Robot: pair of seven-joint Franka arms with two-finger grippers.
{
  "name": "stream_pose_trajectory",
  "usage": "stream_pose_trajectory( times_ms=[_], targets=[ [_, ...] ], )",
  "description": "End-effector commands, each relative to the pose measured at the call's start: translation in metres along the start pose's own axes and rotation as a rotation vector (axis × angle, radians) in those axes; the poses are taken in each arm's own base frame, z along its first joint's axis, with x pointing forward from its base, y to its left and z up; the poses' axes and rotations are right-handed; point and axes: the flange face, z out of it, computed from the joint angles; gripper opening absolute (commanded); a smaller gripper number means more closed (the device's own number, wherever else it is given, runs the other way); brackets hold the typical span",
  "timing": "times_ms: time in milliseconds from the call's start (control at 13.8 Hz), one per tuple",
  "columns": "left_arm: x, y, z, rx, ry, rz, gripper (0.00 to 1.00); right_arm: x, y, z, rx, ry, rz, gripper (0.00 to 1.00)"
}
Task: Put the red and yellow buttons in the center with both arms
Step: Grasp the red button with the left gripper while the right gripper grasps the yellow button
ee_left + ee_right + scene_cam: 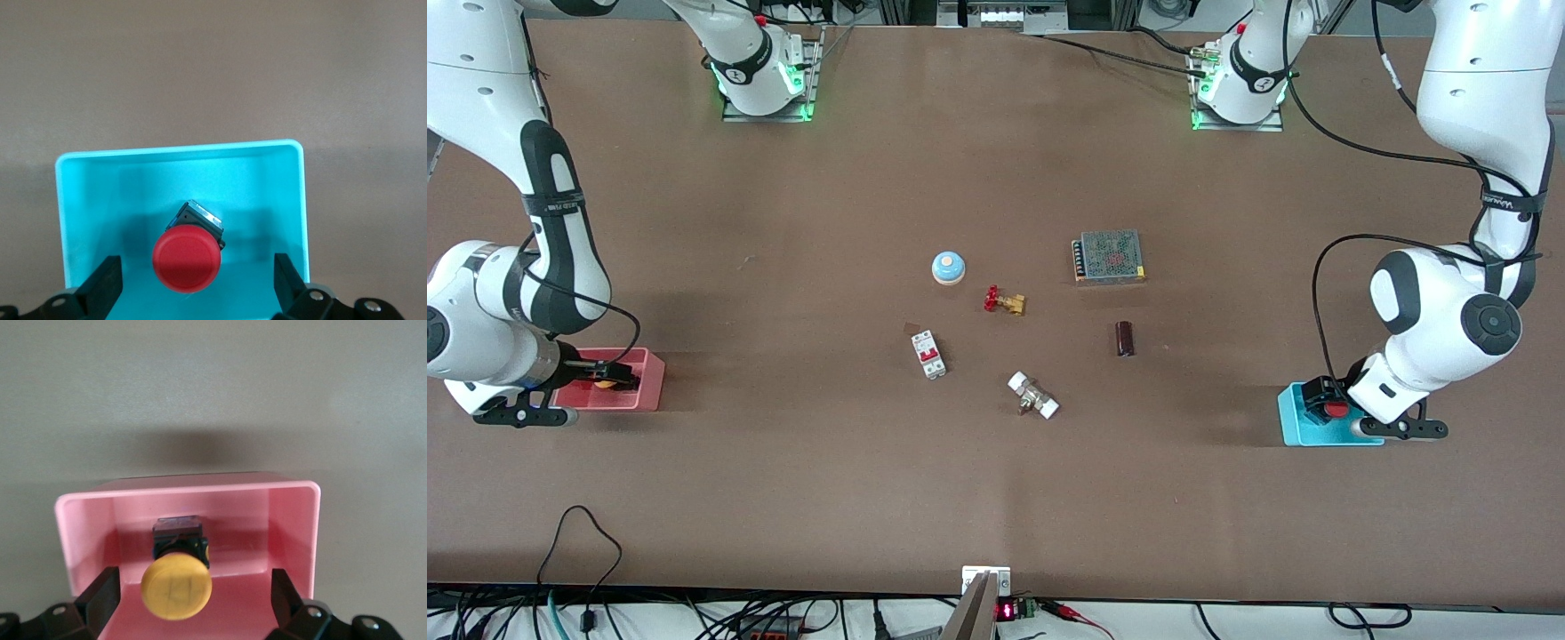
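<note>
The red button [187, 257] lies in the cyan bin [180, 152] at the left arm's end of the table; it also shows in the front view [1336, 409]. My left gripper [195, 287] is above the bin, open, its fingers either side of the red cap with gaps. The yellow button [176, 588] lies in the pink bin [187, 488] at the right arm's end, and also shows in the front view [607, 384]. My right gripper [193, 603] is open above it, not touching. In the front view both grippers are above the cyan bin [1294, 418] and the pink bin [649, 378].
In the table's middle lie a light-blue domed button [949, 267], a red-handled brass valve [1004, 300], a breaker [928, 354], a white-ended valve [1033, 396], a dark cylinder [1125, 339] and a mesh-topped metal box [1109, 256].
</note>
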Motion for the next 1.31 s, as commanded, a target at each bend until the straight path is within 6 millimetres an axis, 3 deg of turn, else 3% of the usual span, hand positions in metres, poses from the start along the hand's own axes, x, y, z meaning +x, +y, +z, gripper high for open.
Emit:
stream_pose_trajectory(
  times_ms=[0,435,653,798,944,1234],
  targets=[
    [0.003,-0.004,0.000,0.003,0.008,0.013,0.92,0.005,0.007,0.010,0.003,0.024,-0.011,1.00],
    [0.005,-0.015,-0.004,0.006,0.015,-0.002,0.43,0.004,0.005,0.026,0.010,0.011,-0.055,1.00],
    [0.007,-0.016,-0.011,0.007,0.028,-0.008,0.25,0.003,0.007,0.026,0.024,0.010,-0.071,1.00],
    [0.011,-0.015,-0.023,0.009,0.044,-0.009,0.24,0.002,0.007,0.027,0.027,0.004,-0.070,1.00],
    [0.018,-0.014,-0.054,0.010,0.066,-0.004,0.23,0.002,0.006,0.027,0.033,0.005,-0.064,0.97],
    [0.018,0.007,-0.112,-0.006,0.041,0.012,0.23,0.003,0.004,0.028,0.064,0.009,-0.045,0.69]
  ],
)
